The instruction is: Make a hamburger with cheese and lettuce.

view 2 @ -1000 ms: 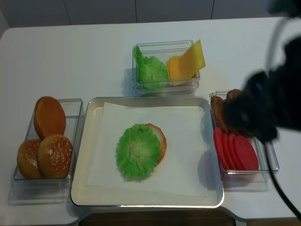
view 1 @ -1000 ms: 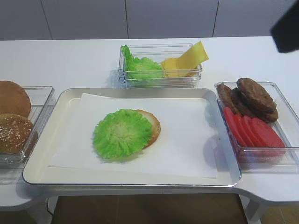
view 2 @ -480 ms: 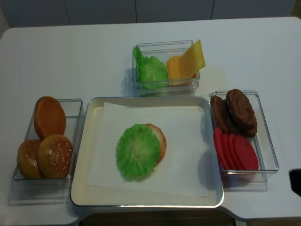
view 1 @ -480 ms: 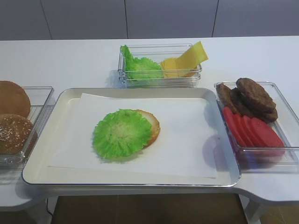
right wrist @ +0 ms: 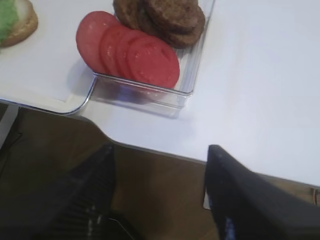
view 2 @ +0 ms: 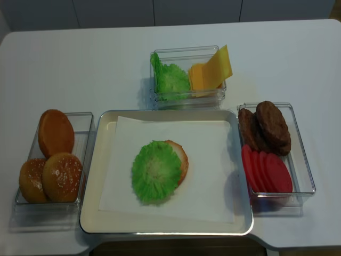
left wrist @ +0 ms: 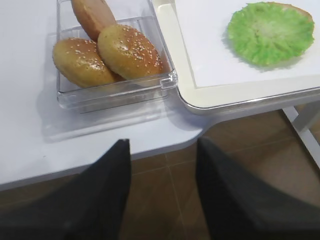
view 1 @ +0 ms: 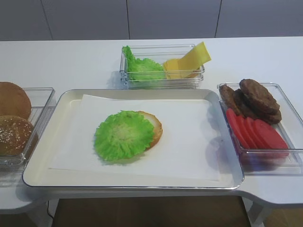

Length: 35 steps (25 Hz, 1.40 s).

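A green lettuce leaf [view 1: 123,135] lies on the hamburger bun half [view 1: 154,126], whose rim shows at the right, on white paper in the tray [view 1: 66,101]. They also show in the realsense view: the lettuce [view 2: 156,171], the bun [view 2: 181,158]. Yellow cheese slices [view 1: 189,60] stand in the back clear box beside more lettuce [view 1: 142,67]. Neither gripper shows in the exterior views. My left gripper [left wrist: 162,150] is open and empty below the table's front left edge. My right gripper [right wrist: 160,155] is open and empty below the front right edge.
A clear box at the left holds sesame buns [view 2: 61,176]. A clear box at the right holds dark patties [view 1: 253,97] and red tomato slices [view 1: 258,132]. The table's front edge [left wrist: 100,155] curves near both grippers.
The right arm, which covered the right box a second ago, has drawn back out of both exterior views. The food has not moved.
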Available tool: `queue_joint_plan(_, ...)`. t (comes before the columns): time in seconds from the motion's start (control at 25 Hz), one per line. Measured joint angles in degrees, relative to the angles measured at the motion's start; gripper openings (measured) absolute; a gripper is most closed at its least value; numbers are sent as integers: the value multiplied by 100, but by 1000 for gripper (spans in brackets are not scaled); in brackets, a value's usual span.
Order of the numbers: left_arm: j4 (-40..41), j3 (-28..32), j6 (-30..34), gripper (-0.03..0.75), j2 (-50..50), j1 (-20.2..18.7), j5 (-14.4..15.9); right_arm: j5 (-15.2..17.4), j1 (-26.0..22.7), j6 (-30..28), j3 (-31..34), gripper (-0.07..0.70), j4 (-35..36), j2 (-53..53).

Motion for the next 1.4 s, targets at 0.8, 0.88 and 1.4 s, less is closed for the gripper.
queue_joint_plan(0.8,0,0,0,324,0,0,0,-712,-2144,-1373,1349,444,1196,-1719)
queue_joint_plan(0.88,0,0,0,324,0,0,0,-737,-2248,-1469,1395,444,1319,-1853)
queue_joint_plan(1.4,0,0,0,324,0,0,0,-741,-2314,-1586,1428,444,1399,-2102)
